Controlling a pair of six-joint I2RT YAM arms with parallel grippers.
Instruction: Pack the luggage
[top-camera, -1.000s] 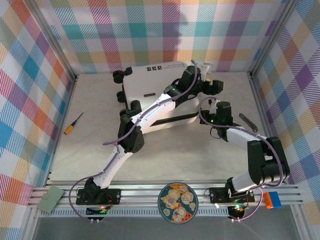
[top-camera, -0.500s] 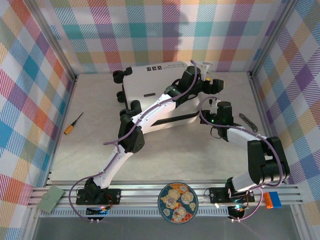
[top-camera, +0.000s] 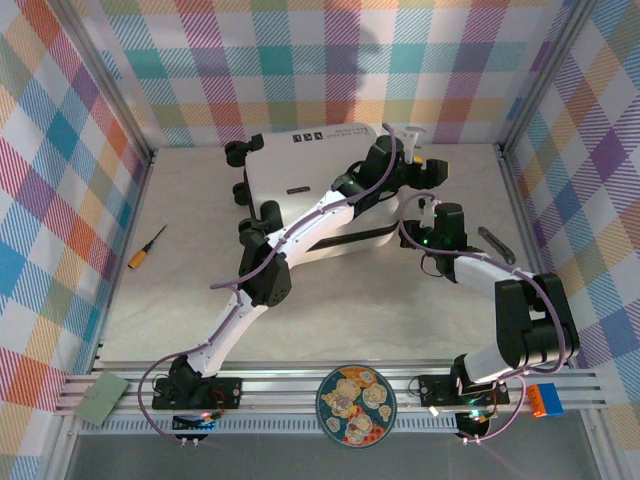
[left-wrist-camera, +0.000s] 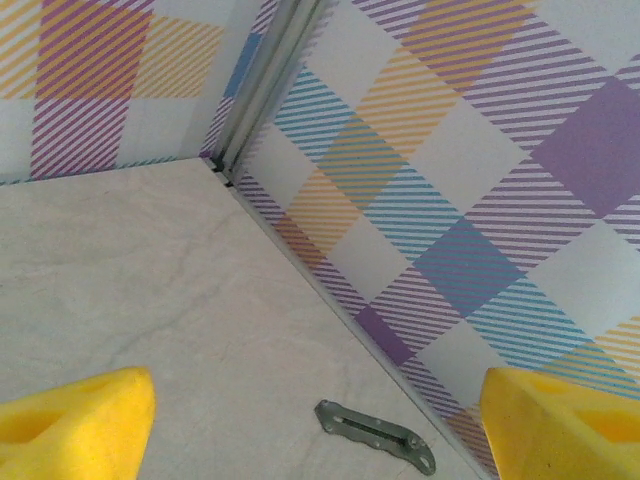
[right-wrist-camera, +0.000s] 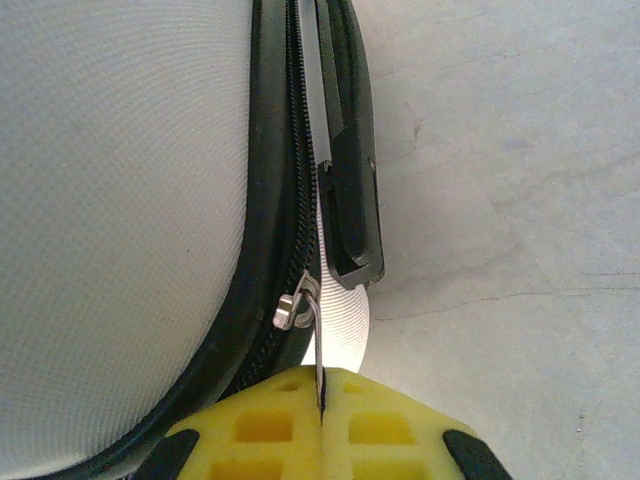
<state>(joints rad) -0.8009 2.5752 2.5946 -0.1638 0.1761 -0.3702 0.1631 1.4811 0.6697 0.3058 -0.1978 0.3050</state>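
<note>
Your right gripper (right-wrist-camera: 320, 385) stays clenched on the zipper pull (right-wrist-camera: 317, 350) of the luggage (right-wrist-camera: 120, 200); little has shifted, so closing seems stalled.

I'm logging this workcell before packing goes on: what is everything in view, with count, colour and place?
suitcase: one, white with black trim, far middle of table
zipper pull: one, silver, on the suitcase's black zipper band
screwdriver: one, orange handle, left on table
metal piece: one, grey, on table by right wall
plate: one, teal-rimmed, patterned, front rail between arm bases
pad: one, pale green, left end of rail
block: one, blue and orange, right end of rail
left tool: one, yellow fingers, open, above table near right wall
right tool: one, yellow fingers, shut on the zipper pull
</note>
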